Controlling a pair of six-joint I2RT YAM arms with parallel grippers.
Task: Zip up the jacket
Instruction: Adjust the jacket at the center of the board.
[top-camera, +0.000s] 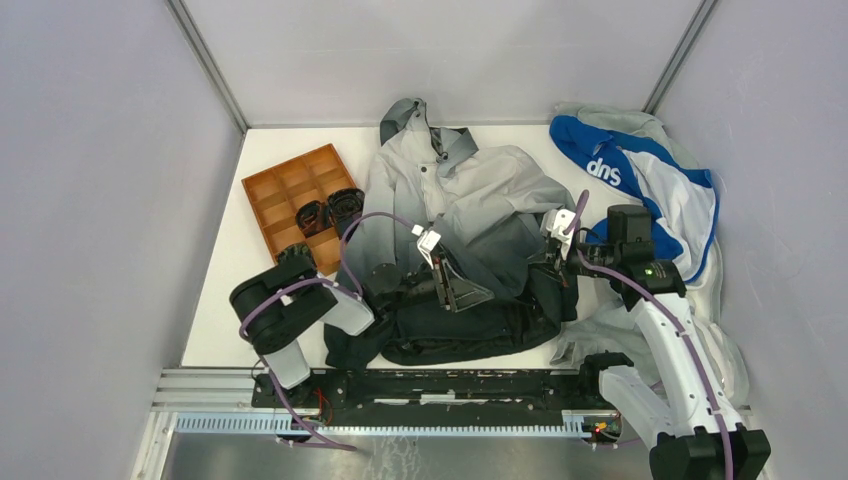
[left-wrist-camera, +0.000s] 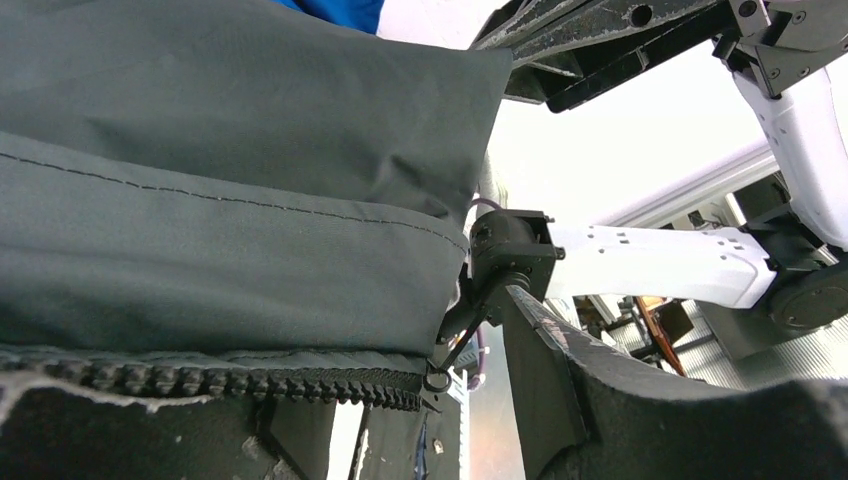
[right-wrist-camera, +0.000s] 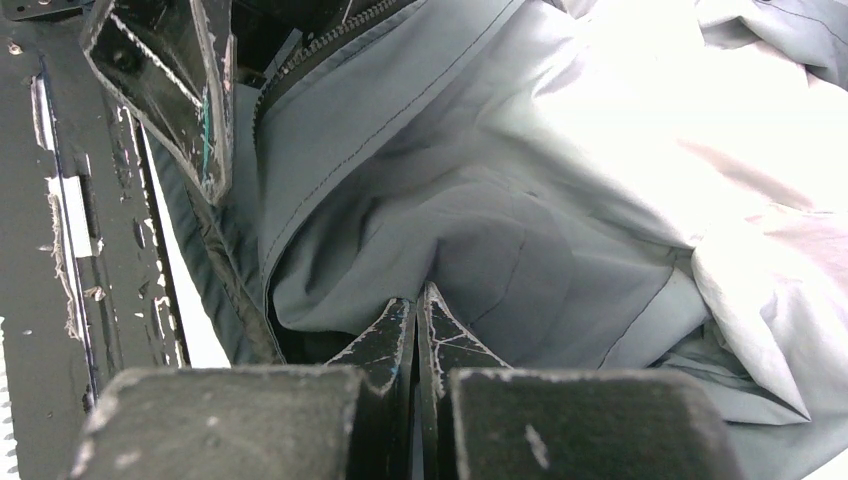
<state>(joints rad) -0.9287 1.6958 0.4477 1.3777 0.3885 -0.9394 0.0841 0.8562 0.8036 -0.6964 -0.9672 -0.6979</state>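
The white table (top-camera: 225, 300) carries the jacket (top-camera: 470, 190) spread across its middle, hood toward the far wall, pale grey up top and darkening to near black at the hem by the arm bases. A blue-and-white garment (top-camera: 640, 175) with white lettering lies to its right. An orange compartment tray (top-camera: 275, 195) sits to its left, with dark items (top-camera: 330, 212) in its near cells. The left gripper (top-camera: 465, 288) is held above the dark lower front, jaws apart. The right gripper (right-wrist-camera: 415, 305) is closed, its tips against a grey fold at the jacket's right edge; whether cloth is pinched, I cannot tell. The zipper (left-wrist-camera: 250, 383) teeth run beside the left gripper.
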